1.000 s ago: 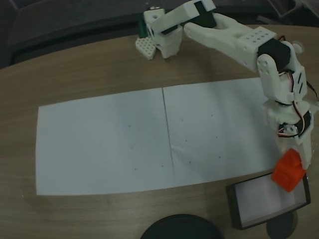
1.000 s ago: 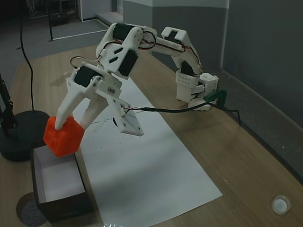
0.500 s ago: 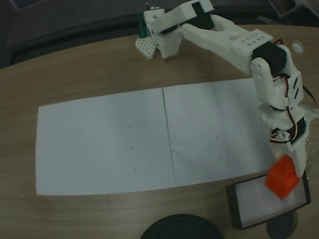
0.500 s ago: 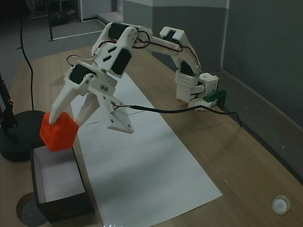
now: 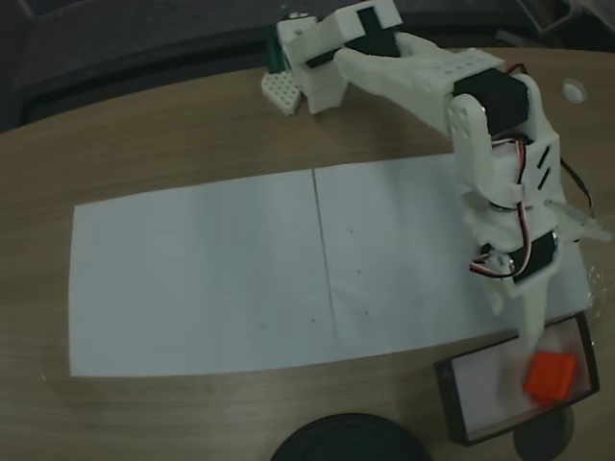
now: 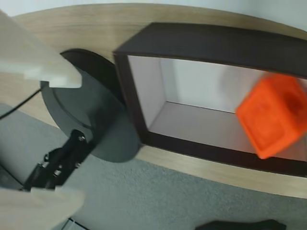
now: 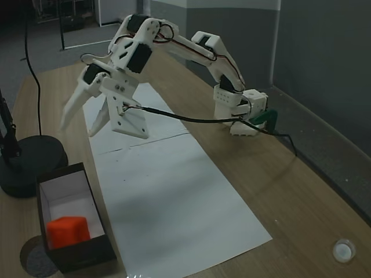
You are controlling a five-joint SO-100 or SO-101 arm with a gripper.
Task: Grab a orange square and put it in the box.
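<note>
The orange square [image 5: 551,376] lies inside the box [image 5: 453,389], on the pale floor toward the right end in a fixed view. In another fixed view the orange square [image 7: 68,231] sits at the near end of the box [image 7: 81,254], close to its dark front wall. The wrist view shows the block [image 6: 274,115] blurred at the right side of the box [image 6: 132,103], with a round black disc [image 6: 91,124] just left of it. The gripper [image 7: 81,119] hangs above the box's far edge, its two white fingers spread apart and holding nothing, up clear of the box. In a fixed view the gripper [image 5: 524,322] points down at the box's far edge. The wooden table [image 5: 173,134] carries everything.
</note>
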